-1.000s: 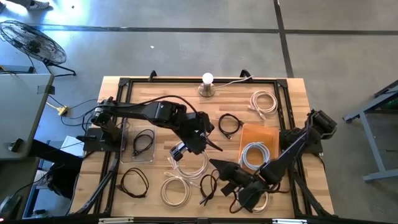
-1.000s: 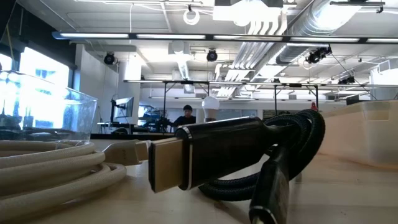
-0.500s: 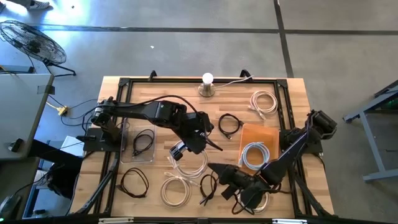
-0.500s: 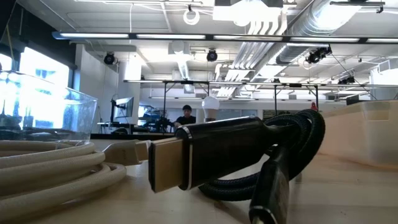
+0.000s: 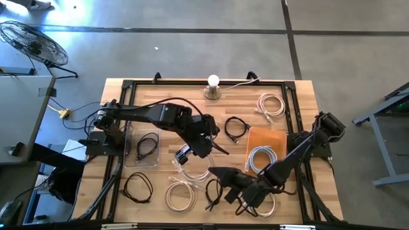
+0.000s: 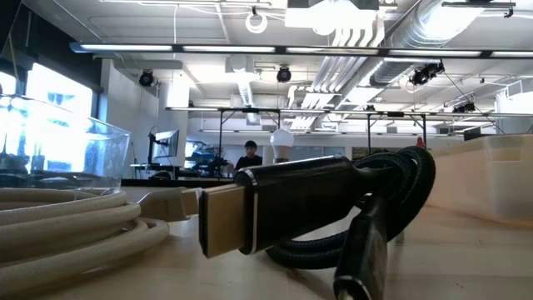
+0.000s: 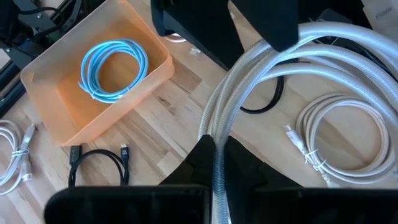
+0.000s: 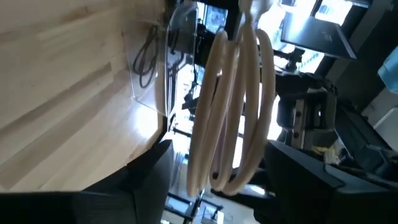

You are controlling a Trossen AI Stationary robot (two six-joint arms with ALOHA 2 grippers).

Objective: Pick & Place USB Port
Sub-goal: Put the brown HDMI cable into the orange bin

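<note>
Since a second ago the right gripper [image 5: 223,174] has slid a little further toward the left arm, high over the front of the table [image 5: 300,89]; the left arm hasn't budged. The left gripper [image 5: 183,157] is pinched tight on a white cable coil [image 7: 249,68], a thick, pale, braided loop hanging from its fingers over another white coil [image 5: 181,195] lying on the wood. The right gripper's fingers [image 8: 149,180] stand wide apart, empty, the hanging coil [image 8: 230,106] straight ahead. An orange tray [image 7: 155,68] nearby holds a light blue cable [image 7: 112,65].
</note>
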